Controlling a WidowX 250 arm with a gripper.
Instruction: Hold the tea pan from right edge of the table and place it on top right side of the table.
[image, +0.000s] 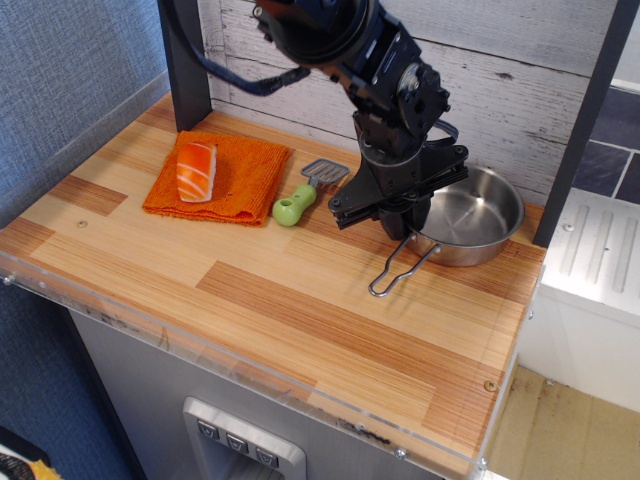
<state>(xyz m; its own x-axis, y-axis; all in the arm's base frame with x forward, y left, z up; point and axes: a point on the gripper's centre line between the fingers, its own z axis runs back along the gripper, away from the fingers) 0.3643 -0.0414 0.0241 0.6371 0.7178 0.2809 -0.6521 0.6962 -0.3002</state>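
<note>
The table (300, 330) is lying bare across its near half. Farther back, the pan (470, 215) is sitting at the far right, its wire handle reaching toward the near left. The gripper (405, 222) is clamping the pan's left rim. Left of it, a green-handled spatula (303, 196) is lying beside an orange cloth (240, 180) carrying a sushi piece (195, 170).

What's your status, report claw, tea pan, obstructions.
Claw down at tea pan's near rim, grip state unclear. Pan sits at table's far right. Green spatula left of the claw, clear of pan.
</note>
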